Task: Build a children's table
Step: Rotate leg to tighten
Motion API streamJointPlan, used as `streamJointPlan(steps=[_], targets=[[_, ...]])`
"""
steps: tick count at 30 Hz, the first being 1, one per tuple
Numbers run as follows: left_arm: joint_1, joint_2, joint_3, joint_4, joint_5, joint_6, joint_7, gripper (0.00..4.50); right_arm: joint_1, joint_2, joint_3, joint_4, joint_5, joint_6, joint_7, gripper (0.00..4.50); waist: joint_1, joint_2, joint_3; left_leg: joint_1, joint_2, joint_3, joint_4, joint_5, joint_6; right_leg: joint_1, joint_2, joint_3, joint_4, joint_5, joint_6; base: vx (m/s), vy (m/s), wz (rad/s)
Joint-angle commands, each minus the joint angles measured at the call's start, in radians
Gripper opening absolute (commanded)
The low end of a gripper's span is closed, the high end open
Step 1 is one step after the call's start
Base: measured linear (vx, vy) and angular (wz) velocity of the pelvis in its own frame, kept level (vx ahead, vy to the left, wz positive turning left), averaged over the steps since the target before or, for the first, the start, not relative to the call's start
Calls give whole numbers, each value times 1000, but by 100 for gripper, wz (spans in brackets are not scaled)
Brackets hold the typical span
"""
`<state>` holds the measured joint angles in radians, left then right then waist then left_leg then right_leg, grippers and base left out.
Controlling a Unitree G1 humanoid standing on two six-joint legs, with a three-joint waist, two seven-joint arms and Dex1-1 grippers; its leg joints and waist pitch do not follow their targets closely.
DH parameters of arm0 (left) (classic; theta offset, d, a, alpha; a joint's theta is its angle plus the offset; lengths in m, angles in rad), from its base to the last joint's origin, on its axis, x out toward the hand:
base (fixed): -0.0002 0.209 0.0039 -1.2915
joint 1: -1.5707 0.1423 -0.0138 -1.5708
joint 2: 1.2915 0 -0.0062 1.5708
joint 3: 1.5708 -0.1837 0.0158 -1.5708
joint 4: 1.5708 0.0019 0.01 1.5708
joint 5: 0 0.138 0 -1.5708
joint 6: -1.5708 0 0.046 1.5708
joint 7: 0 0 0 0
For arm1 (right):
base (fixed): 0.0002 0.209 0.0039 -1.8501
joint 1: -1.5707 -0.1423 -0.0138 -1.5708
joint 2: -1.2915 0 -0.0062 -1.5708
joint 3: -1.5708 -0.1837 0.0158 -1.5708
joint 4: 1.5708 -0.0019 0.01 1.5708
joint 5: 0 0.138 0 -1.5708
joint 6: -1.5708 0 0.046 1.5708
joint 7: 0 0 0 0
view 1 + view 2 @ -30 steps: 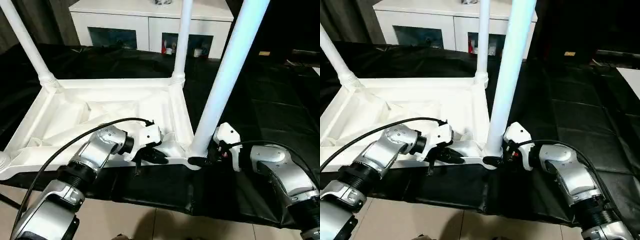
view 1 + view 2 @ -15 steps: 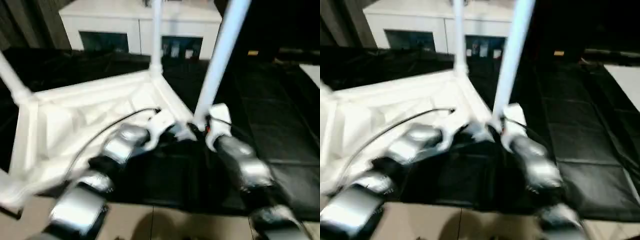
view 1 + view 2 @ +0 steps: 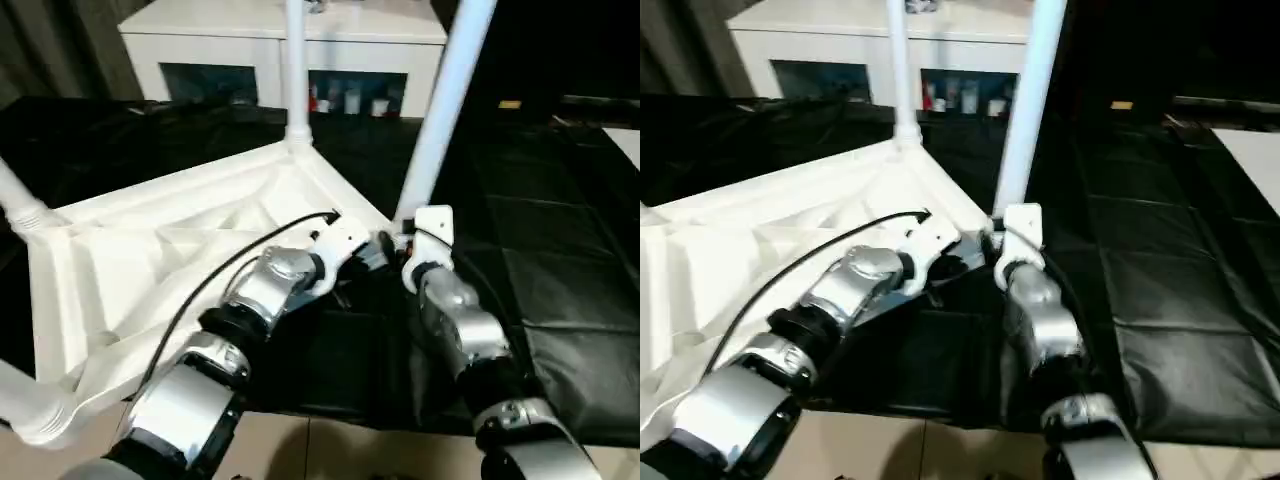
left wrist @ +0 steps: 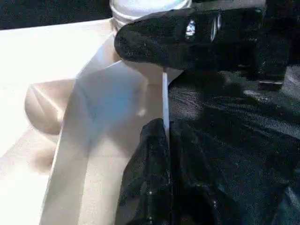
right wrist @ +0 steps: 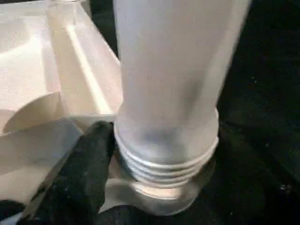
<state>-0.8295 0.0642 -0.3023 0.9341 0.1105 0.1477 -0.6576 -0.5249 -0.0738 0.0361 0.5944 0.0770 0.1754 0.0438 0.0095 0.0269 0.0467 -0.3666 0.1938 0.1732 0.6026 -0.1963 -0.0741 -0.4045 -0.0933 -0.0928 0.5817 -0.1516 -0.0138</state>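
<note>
4 legs is the target, and we count 3 white tubes plainly up in their corner sockets, plus what looks like a 4th at the near-left corner, cut off by the edge of the head view. The tabletop lies upside down, ribbed side up, on the black-covered desk, turned at a slant to us.

All the action is at the near-right corner. The left end effector is nipped tight on the thin rim of the tabletop, just beside that corner. The right end effector sits at the foot of the near-right leg, right against its ribbed collar; whether it is clamped there or loose, we cannot tell.

We read this as seating that last leg. In the right wrist view the ribbed collar stands proud of the corner socket, so we judge it may not be fully home.

How to do it well:
- Let the left side do 1 job only: pin the rim so the tabletop cannot skate across the slick black cover.
- Work the leg low down, at the collar, where it is stiffest.
- Keep the tube in line with the socket; it looks a touch tilted from the head camera, and a crooked push could jam it.
- Press or twist steadily, no jerks, because 3 other legs ride on this tabletop.
</note>
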Motion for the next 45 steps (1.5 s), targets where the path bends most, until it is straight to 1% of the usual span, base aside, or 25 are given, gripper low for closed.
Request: streamJointPlan(steps=[1,4,5,6,7,8,10,13,14,16,17,18,19,21,22,23,24,27,32,33,37,38,40,42,45], targets=[[12,49,-13,-33,16,-37,-59,0,21,-53,27,-85,-5,46,96,382,5,-2,-71,1,21,-5,-70,-174,87,67,-49,41,-64,-216,-215,0,0,0],[34,83,-29,-62,13,-67,-148,0,57,-133,66,-181,5,73,258,382,3,-3,-72,0,24,-5,-68,-168,108,69,-48,41,-61,-179,-228,0,0,0],[35,85,-29,-63,12,-68,-153,0,59,-139,69,-187,6,72,270,382,1,-2,-72,-2,24,-4,-67,-164,110,68,-49,41,-61,-179,-234,0,0,0],[41,96,-34,-70,10,-73,-180,0,75,-175,88,-222,11,70,333,382,3,0,-72,0,24,-4,-67,-169,110,68,-49,40,-62,-185,-236,0,0,0],[62,123,-48,-97,-1,-108,-268,0,108,-249,112,-287,36,67,460,382,4,0,-71,1,26,-5,-68,-171,110,68,-49,41,-62,-183,-237,0,0,0],[65,128,-50,-103,-4,-110,-282,0,113,-259,114,-297,44,67,480,382,7,-1,-71,1,28,-7,-69,-175,115,72,-49,41,-62,-177,-237,0,0,0],[87,157,-63,-139,-29,-120,-388,0,148,-335,131,-363,94,69,624,382,10,0,-69,2,33,-5,-70,-181,124,68,-50,44,-59,-164,-248,0,0,0],[98,185,-82,-162,-36,-128,-467,0,166,-383,151,-394,96,52,703,382,16,3,-69,6,34,-6,-72,-205,111,64,-51,44,-60,-191,-254,0,0,0],[115,213,-98,-209,-53,-106,-558,0,169,-411,163,-411,102,56,768,382,19,0,-68,8,34,-5,-73,-215,103,64,-52,45,-61,-207,-254,0,0,0],[127,233,-109,-254,-67,-70,-621,0,170,-426,169,-427,114,70,818,382,23,-1,-66,9,38,-4,-75,-214,96,61,-53,47,-60,-214,-256,0,0,0],[127,233,-109,-254,-67,-70,-621,0,170,-426,169,-427,114,70,818,382,28,3,-67,14,39,-3,-74,-217,92,57,-52,48,-61,-214,-258,0,0,0],[136,249,-121,-280,-67,-54,-654,0,172,-438,177,-444,124,79,846,382,28,1,-66,16,39,-2,-75,-222,89,55,-51,48,-62,-216,-259,0,0,0],[139,256,-126,-287,-62,-56,-661,0,174,-445,183,-452,129,82,861,382,31,-2,-65,15,41,-2,-77,-225,83,56,-50,48,-60,-220,-256,0,0,0],[141,265,-127,-286,-51,-69,-658,0,176,-457,196,-460,133,85,890,382,34,3,-64,16,41,-2,-77,-228,76,55,-51,49,-61,-229,-249,0,0,0],[140,266,-121,-282,-50,-74,-650,0,174,-459,200,-455,128,88,901,382,34,-6,-64,15,39,-1,-77,-232,73,55,-50,49,-63,-239,-245,0,0,0],[140,266,-116,-283,-51,-73,-644,0,172,-459,202,-449,126,91,909,382,37,-3,-64,13,38,-2,-77,-225,70,57,-53,50,-61,-246,-241,0,0,0],[140,266,-115,-283,-51,-72,-642,0,171,-459,202,-448,125,91,911,382,37,-7,-64,11,37,-2,-77,-222,71,58,-53,49,-62,-250,-237,0,0,0],[143,272,-110,-298,-52,-60,-637,0,164,-467,218,-431,107,83,945,382,39,-10,-65,8,36,-2,-76,-202,73,59,-54,48,-62,-264,-223,0,0,0],[145,275,-111,-309,-52,-52,-634,0,157,-472,218,-411,107,87,958,382,39,-9,-66,7,37,-3,-75,-186,78,59,-54,48,-61,-257,-222,0,0,0],[145,275,-111,-309,-52,-52,-634,0,157,-472,217,-408,108,88,959,365,38,-8,-67,7,36,-3,-74,-182,79,58,-53,48,-60,-248,-225,0,0,0],[146,274,-109,-307,-51,-53,-628,0,159,-470,215,-396,104,91,963,352,39,-9,-67,7,35,-2,-73,-182,82,58,-54,47,-61,-249,-227,0,0,0],[147,274,-108,-308,-51,-52,-626,0,158,-465,210,-390,107,100,959,330,40,-9,-67,7,35,-2,-73,-182,82,59,-53,47,-61,-253,-224,0,0,0],[149,275,-110,-310,-50,-51,-625,0,157,-461,206,-383,105,103,958,318,39,-9,-66,7,35,-2,-74,-183,80,59,-53,47,-62,-259,-222,0,0,0],[151,276,-112,-312,-48,-48,-625,0,159,-463,211,-376,96,97,964,287,40,-9,-67,7,35,-2,-73,-182,80,59,-53,47,-62,-259,-220,0,0,0],[152,276,-112,-315,-47,-47,-624,0,159,-461,210,-372,97,97,963,279,40,-8,-67,7,36,-3,-74,-182,79,59,-53,47,-61,-258,-221,0,0,0]])
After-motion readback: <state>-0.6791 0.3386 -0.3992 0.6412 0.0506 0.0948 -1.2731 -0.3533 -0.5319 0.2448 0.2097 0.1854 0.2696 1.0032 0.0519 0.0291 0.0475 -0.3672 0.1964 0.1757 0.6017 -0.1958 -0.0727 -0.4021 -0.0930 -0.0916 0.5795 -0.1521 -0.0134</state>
